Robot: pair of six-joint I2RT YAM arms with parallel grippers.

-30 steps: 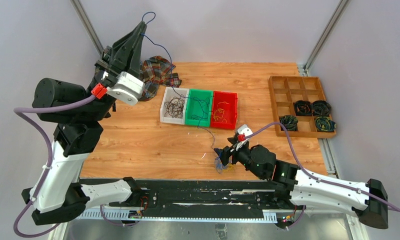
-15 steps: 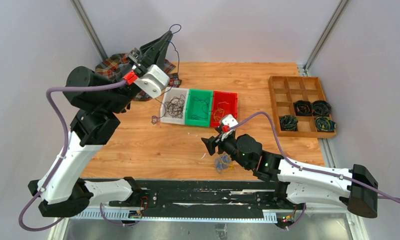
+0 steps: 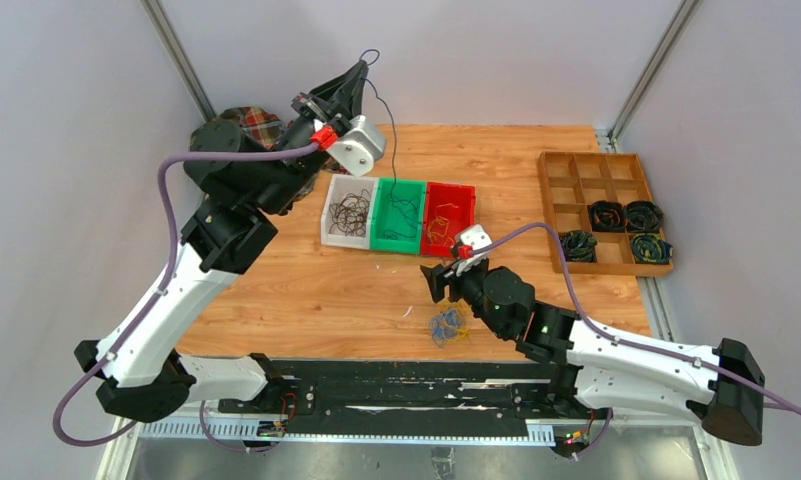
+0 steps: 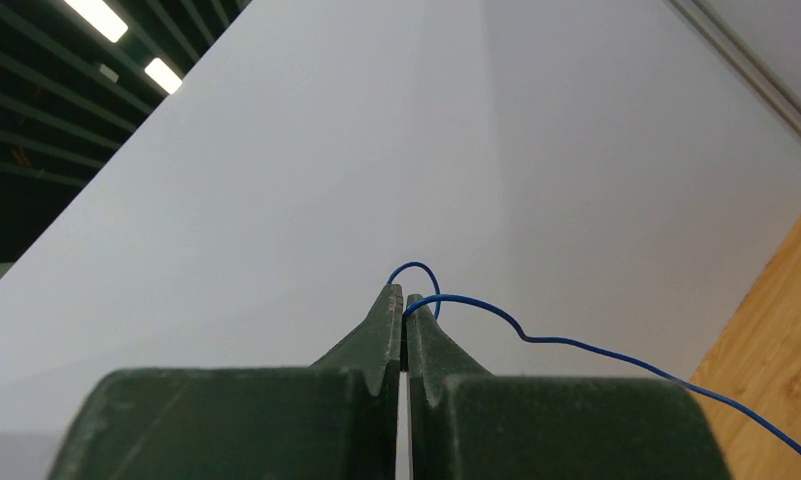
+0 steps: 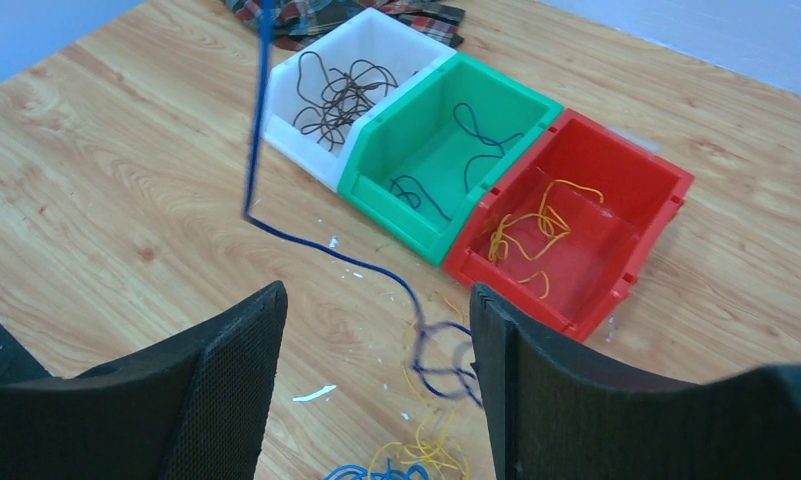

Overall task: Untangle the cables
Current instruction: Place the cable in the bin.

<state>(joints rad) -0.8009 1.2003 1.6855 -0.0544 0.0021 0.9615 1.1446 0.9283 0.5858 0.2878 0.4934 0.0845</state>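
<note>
The cables (image 3: 448,325) lie as a small blue and yellow clump on the wooden table near its front edge; in the right wrist view the clump (image 5: 416,460) sits at the bottom edge. My left gripper (image 3: 361,68) is raised high at the back, above the bins, and is shut on one thin blue cable (image 4: 576,345) pinched at its fingertips (image 4: 404,300). That blue cable (image 5: 326,255) hangs down and ends in a loose loop in the air above the table. My right gripper (image 5: 376,290) hovers open just behind the clump, holding nothing.
A white bin (image 3: 348,241) of dark wires, a green bin (image 3: 396,245) with blue wires and a red bin (image 3: 446,250) with yellow wires stand in a row mid-table. A plaid cloth (image 3: 246,120) lies back left. A wooden compartment tray (image 3: 568,188) with dark coils stands right.
My left arm swung from the back left to the right, above the bins, carrying the blue cable. My right gripper lifted off the clump and stayed open.
</note>
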